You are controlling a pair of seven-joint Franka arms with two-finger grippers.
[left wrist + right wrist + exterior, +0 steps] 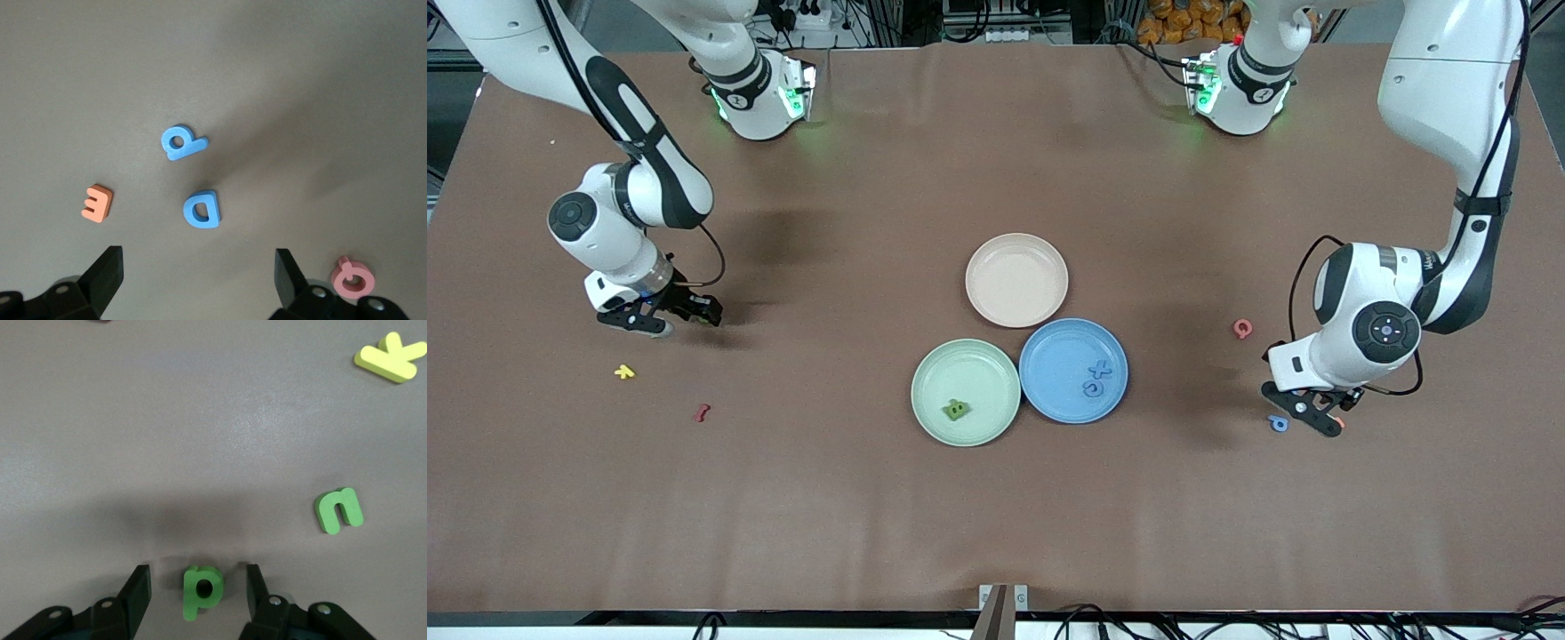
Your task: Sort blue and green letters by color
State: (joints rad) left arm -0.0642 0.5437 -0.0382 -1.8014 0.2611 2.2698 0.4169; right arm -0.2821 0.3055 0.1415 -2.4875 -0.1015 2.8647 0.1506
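Green p (201, 590) sits between spread right jaws; blue D (202, 209) beneath spread left jaws.

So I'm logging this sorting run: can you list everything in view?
Plates: 3; beige, green, blue; table centre.
Green letters: 1 on green plate; p and n on the table at right gripper.
Blue letters: 2 on blue plate; P and D under left gripper.
Others: yellow K, dark red letter, pink Q, orange E.
Right gripper: open around p.
Left gripper: open.
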